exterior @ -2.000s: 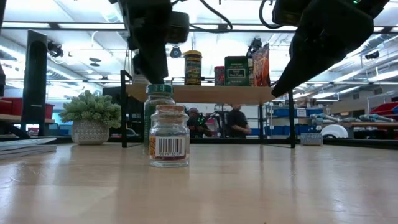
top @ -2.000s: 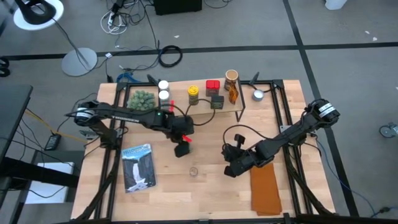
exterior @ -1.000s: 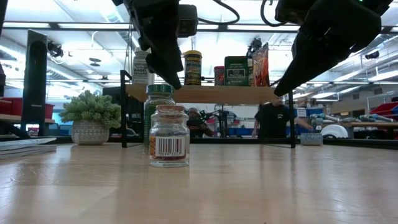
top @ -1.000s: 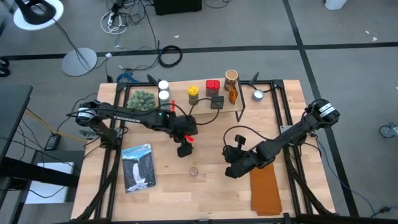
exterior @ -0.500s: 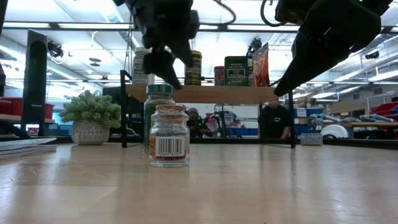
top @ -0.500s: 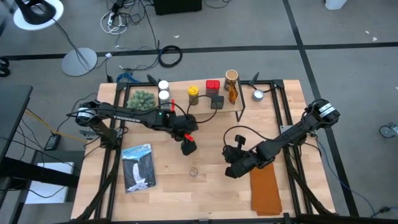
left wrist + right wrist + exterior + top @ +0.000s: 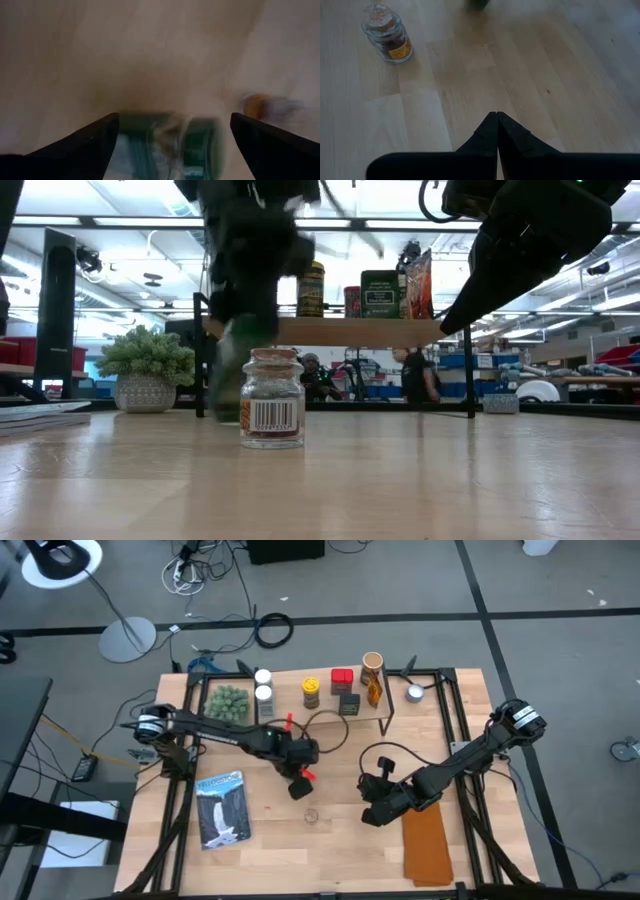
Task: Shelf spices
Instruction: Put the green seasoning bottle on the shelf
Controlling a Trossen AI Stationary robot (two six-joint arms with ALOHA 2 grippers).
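Note:
My left gripper (image 7: 300,783) hangs open over a green-lidded spice jar (image 7: 165,145) that is tipping on the table in front of the shelf (image 7: 340,331). Its fingers (image 7: 95,142) stand on either side of the jar; blur hides whether they touch it. A small clear jar with a barcode label (image 7: 271,398) stands nearer (image 7: 311,814). Several spices stand on the shelf: white-lidded jars (image 7: 263,685), a yellow-lidded jar (image 7: 311,688), a red tin (image 7: 342,677), a black box (image 7: 348,703), a tan cylinder (image 7: 372,662). My right gripper (image 7: 497,116) hovers shut above the table (image 7: 372,812).
A fuzzy green plant ball (image 7: 228,700) sits at the shelf's left end and a small silver cup (image 7: 415,692) to its right. A booklet (image 7: 221,807) lies near left, a brown cloth (image 7: 428,845) near right. People move in the room beyond.
My left gripper has come down over the green-lidded jar, rolling about its own axis as it sank, so that its fingers now reach down beside the jar. The jar has tipped, and the clear jar has stayed in place.

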